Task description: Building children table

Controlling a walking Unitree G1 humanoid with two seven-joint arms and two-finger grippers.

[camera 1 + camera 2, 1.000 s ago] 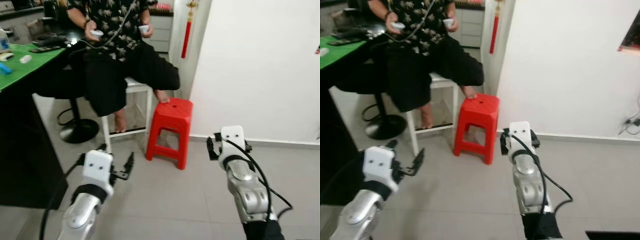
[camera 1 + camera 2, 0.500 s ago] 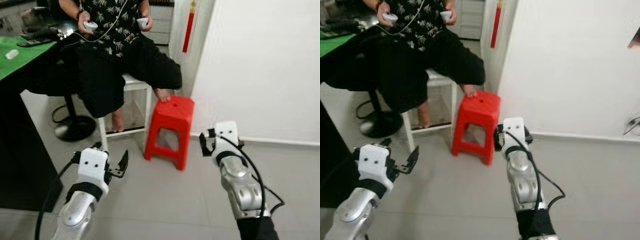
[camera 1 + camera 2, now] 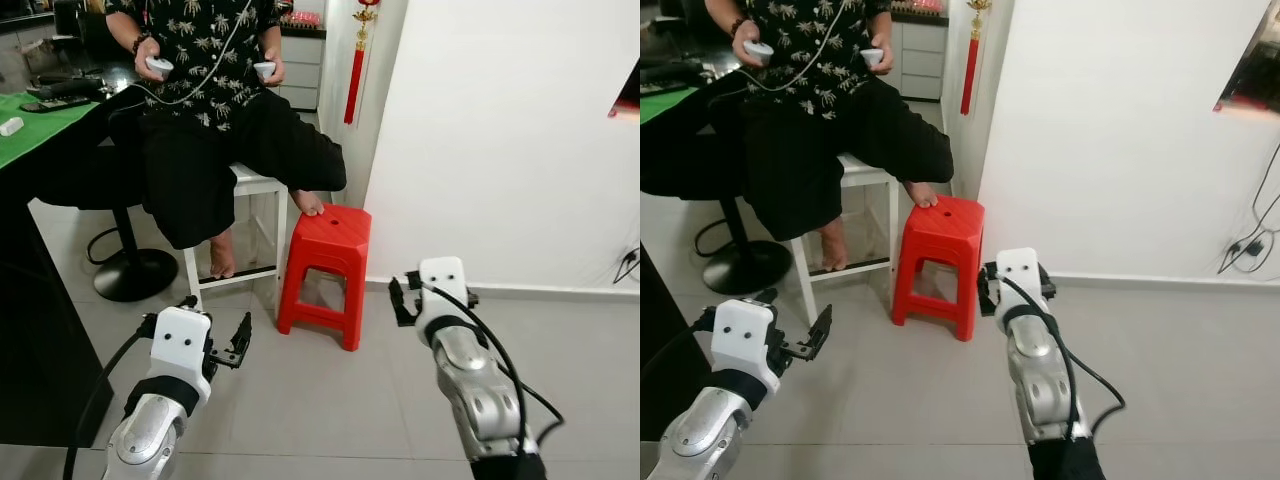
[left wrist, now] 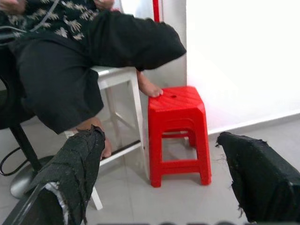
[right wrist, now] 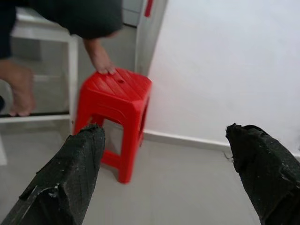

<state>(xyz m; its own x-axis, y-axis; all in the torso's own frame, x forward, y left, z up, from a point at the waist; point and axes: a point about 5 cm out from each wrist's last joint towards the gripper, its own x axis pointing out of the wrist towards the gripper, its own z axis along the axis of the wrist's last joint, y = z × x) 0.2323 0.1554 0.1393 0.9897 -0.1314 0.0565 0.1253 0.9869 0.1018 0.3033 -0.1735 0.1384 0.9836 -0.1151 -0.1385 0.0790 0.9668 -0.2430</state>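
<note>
Straight ahead, a small red plastic stool [image 3: 325, 268] stands upright on the grey tiled floor [image 3: 330, 400], close to the white wall [image 3: 500, 140], its ribbed square seat facing up and four splayed legs down. A seated person [image 3: 215, 110] rests one bare foot [image 3: 306, 203] on its seat edge. The left gripper [image 4: 159, 178] and right gripper [image 5: 164, 173] hover above the floor, both spread wide and empty.
</note>
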